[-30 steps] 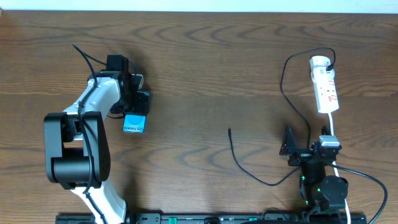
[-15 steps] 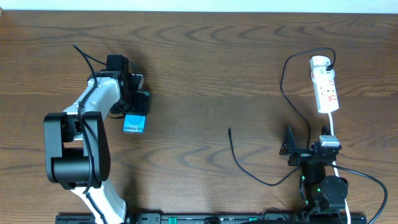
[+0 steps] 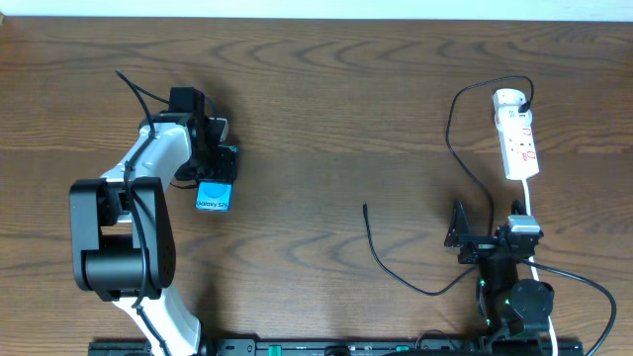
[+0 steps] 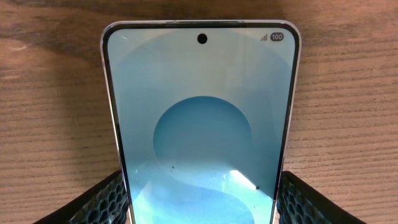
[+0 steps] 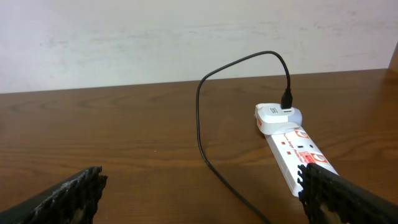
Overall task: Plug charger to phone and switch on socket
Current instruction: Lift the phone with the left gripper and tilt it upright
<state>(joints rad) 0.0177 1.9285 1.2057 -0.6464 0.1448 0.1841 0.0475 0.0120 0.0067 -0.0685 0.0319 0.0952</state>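
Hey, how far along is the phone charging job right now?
Done: the charger already sits in the socket. In hand: the left gripper clasps the phone; the right gripper hangs open, empty. Remaining: the charger's free tip lies loose on the table, apart from the phone, and nothing touches the socket's switches.

The left arm point(image 3: 148, 168) has fat round black parts and a long smooth white shell. A thin black cable point(image 3: 134, 89) sticks out of it toward the far edge of the bench point(image 3: 326, 99). The left tool point(image 4: 205, 202) is black. Its fingers point(image 4: 102, 202) have a bumpy pattern of little six-sided holes. The right arm point(image 3: 509, 277) is mostly black, with a pale grey block on top and small green lights. The right tool point(image 5: 200, 180) has black, bumpy fingers point(image 5: 68, 193) too. A black rail point(image 3: 326, 347) runs along the near edge of the bench.
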